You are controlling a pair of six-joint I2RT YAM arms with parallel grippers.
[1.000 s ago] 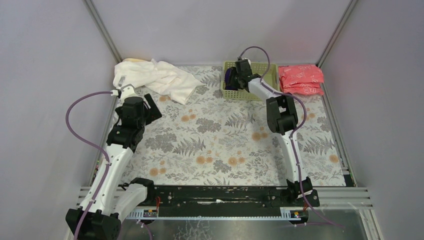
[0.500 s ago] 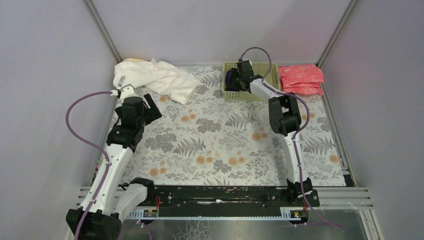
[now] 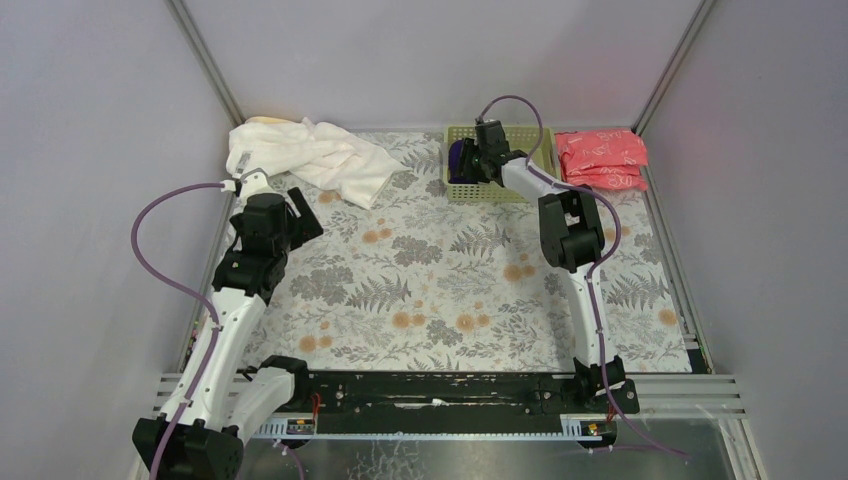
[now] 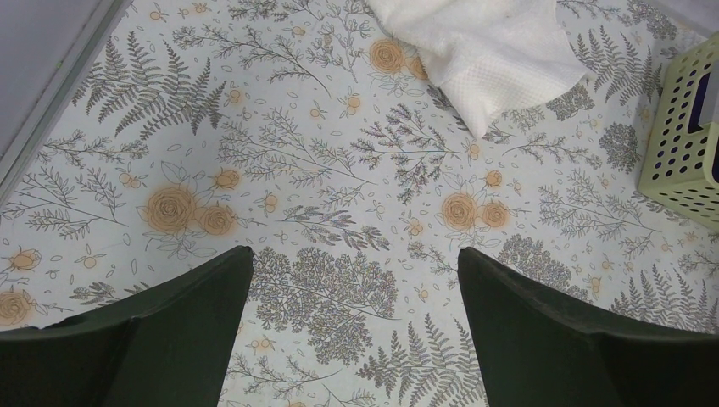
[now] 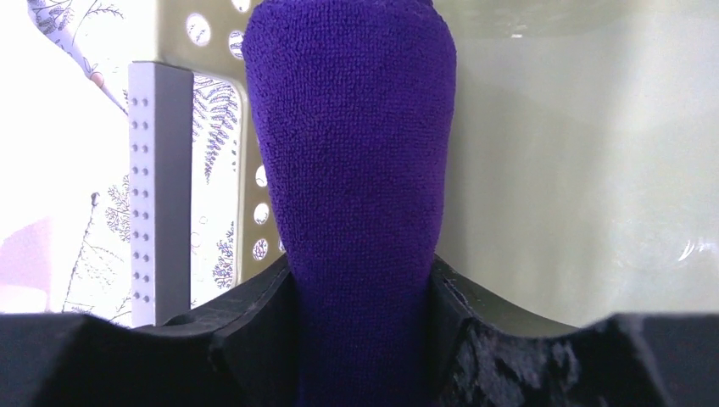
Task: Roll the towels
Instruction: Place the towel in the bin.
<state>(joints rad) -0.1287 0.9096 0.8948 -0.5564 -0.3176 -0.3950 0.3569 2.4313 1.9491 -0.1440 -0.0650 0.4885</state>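
Note:
My right gripper [image 3: 472, 160] reaches into the light green basket [image 3: 530, 140] at the back and is shut on the dark purple towel [image 3: 457, 155]. In the right wrist view the towel [image 5: 352, 161] is a tight upright roll pinched between the black fingers [image 5: 254, 314], inside the basket. The large white towel [image 3: 315, 155] lies crumpled at the back left; it also shows in the left wrist view [image 4: 492, 51]. A pale yellow towel [image 3: 265, 121] peeks out behind it. My left gripper [image 4: 352, 280] is open and empty above the floral mat, in front of the white towel.
Pink-red wrapped packets [image 3: 602, 157] lie at the back right beside the basket. The basket's perforated wall [image 4: 682, 144] shows at the right of the left wrist view. The floral mat [image 3: 430, 280] covers the table, bounded by metal rails and grey walls.
My right gripper has shifted slightly to the front and right over the basket with the purple towel in it. The left arm has not moved.

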